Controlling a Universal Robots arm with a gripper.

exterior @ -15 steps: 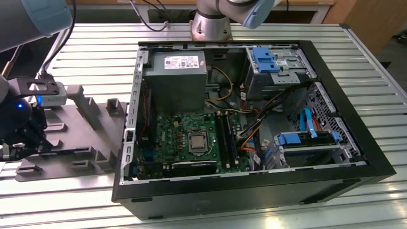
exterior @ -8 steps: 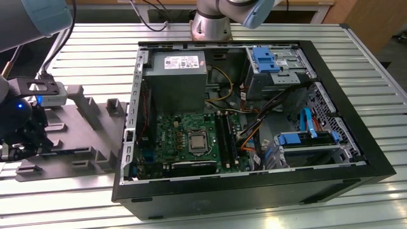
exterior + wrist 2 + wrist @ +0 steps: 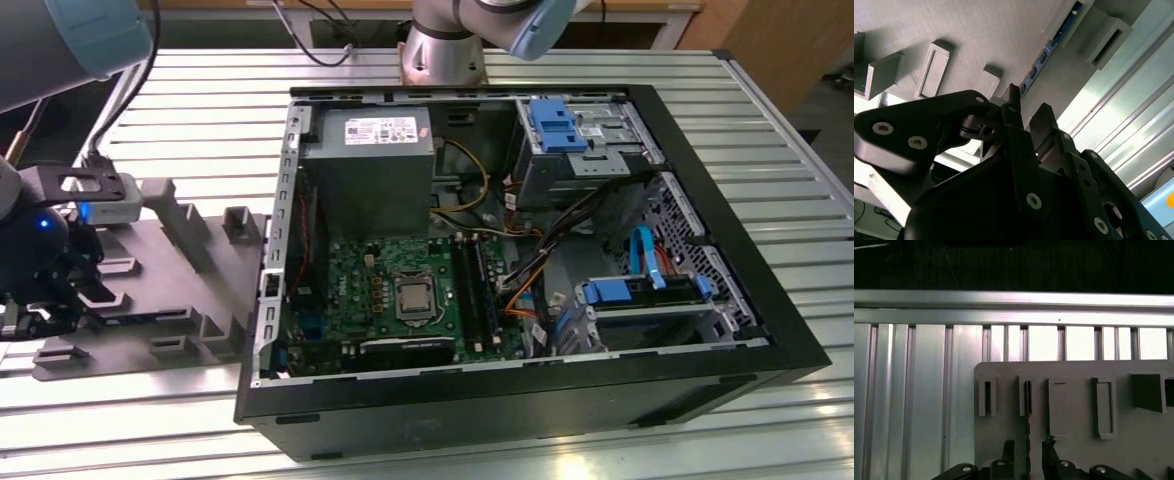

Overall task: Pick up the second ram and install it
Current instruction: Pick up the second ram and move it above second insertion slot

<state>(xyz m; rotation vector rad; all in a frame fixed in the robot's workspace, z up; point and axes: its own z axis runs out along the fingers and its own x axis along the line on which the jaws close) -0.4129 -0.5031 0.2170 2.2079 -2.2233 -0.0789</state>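
Between the parted fingers of the gripper (image 3: 1028, 445), the second ram (image 3: 1027, 407) stands on edge in a slot of the gray fixture (image 3: 1079, 455), ungripped; a good grasp likely needs the claw centred, square, pinching both faces evenly.

Open computer case (image 3: 534, 405) on slatted table (image 3: 801, 180), gray fixture (image 3: 187, 255) beside it, gripper (image 3: 60, 305) over fixture

Exterior view: off my arm, high, angled down, mid-range on open computer case (image 3: 534, 250) and slatted worktop (image 3: 200, 120). First wrist view: straight down past my jaws, near. Second wrist view: oblique, very close behind jaws. All three share gray fixture (image 3: 174, 270).
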